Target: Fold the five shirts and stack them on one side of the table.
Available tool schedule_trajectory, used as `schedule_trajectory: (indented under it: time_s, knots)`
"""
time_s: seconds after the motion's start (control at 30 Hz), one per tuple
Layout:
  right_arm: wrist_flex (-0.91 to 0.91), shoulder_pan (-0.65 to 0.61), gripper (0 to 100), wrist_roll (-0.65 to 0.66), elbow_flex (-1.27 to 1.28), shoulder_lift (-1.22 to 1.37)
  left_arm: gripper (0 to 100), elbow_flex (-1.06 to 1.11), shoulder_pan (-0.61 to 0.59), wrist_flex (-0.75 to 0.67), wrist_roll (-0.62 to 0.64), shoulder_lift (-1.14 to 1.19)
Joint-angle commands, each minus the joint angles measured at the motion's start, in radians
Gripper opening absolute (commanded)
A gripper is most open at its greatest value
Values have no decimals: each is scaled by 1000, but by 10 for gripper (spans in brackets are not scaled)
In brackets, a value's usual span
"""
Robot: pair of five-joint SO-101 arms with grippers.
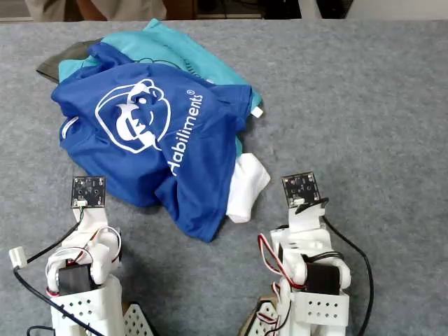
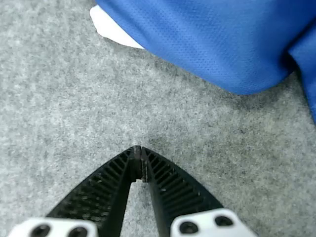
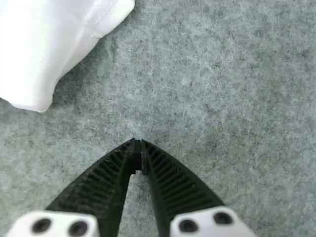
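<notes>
The left pincer is closed tight and empty above the grey worktop, near the blue shirt. The right pincer, likewise closed and empty, sits near the white shirt. A teal shirt lies beneath the blue one.

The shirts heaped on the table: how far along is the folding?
Nothing looks done: the crumpled blue printed shirt lies atop a teal shirt, a white shirt and a dark garment in one heap. Nothing is in hand; both arms' jaws are shut and empty. All folding and stacking remains.
</notes>
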Motion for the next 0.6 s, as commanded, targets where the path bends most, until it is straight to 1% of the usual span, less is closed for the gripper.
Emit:
schedule_trajectory:
  time_s: [0.0,0.57]
  knots:
    - [8,-12,4,-2,-2,-111,20,11,-8,3,-5,-8]
    - [8,-12,4,-2,-2,-111,19,11,-2,3,-5,-7]
